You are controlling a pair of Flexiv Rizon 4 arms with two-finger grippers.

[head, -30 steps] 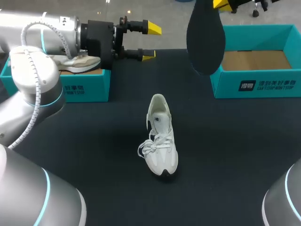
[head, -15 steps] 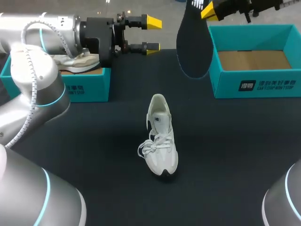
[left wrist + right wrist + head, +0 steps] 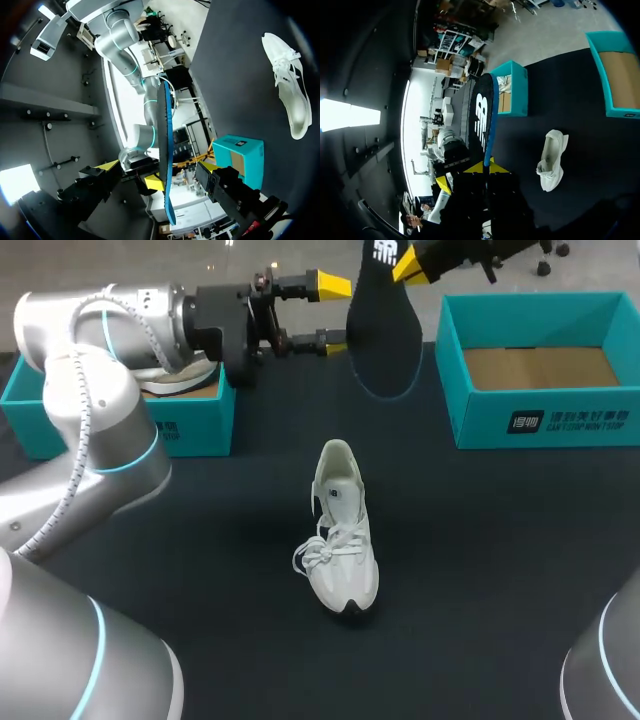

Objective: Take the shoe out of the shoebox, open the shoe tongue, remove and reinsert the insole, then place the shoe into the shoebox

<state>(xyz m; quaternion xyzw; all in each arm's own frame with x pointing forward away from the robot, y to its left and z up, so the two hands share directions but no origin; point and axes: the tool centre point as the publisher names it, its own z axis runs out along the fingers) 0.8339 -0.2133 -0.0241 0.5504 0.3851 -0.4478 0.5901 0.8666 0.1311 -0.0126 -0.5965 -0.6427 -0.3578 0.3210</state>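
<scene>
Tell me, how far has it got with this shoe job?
Done: the shoe lies out on the table, and its insole is out. In hand: the right end effector holds the insole up in the air, with the open left end effector close beside it. Left to do: slide the insole back into the shoe, then put the shoe into the empty shoebox.

Count from my end:
- Shoes: two. One white shoe (image 3: 340,530) on the table (image 3: 500,570), and a second shoe (image 3: 185,378) in the left box (image 3: 195,425).
- Teal boxes: two, the left box and the right box (image 3: 540,425).
- Insoles: one dark insole (image 3: 383,335).
- Grippers: two, the left gripper (image 3: 335,312) and the right gripper (image 3: 415,262).
</scene>
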